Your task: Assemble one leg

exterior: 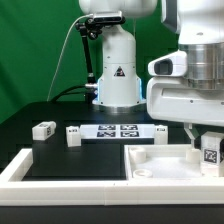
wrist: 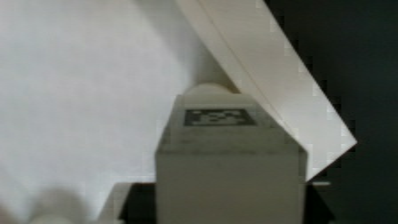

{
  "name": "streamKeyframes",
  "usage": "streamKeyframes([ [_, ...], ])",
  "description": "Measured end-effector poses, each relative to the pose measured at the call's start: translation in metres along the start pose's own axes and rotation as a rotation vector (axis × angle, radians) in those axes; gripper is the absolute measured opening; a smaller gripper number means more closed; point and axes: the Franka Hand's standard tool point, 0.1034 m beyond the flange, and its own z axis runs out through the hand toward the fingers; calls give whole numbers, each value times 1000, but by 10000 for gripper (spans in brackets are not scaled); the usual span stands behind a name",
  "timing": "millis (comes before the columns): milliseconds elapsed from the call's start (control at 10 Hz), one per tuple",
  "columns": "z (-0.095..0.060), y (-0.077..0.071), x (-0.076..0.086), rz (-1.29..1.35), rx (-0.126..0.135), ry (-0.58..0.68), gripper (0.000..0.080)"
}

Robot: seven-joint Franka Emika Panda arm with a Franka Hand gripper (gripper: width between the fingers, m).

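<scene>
The leg (exterior: 210, 151), tag facing out, sits gripped in the closed hand (exterior: 208, 140) at the exterior view's right, over the white panel (exterior: 160, 165). On the black desk (exterior: 60, 150) lie three more legs (exterior: 43, 130) and the marker board (exterior: 118, 130). No readable writing.

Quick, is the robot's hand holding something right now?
Gripper: closed on the leg, the small white block with the tag, pinched between its fingers over the white panel.
</scene>
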Motion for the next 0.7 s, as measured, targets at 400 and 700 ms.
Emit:
streamKeyframes([
  [400, 0, 2, 0, 482, 20, -18, 291],
  [700, -1, 2, -1, 797, 15, -17, 291],
])
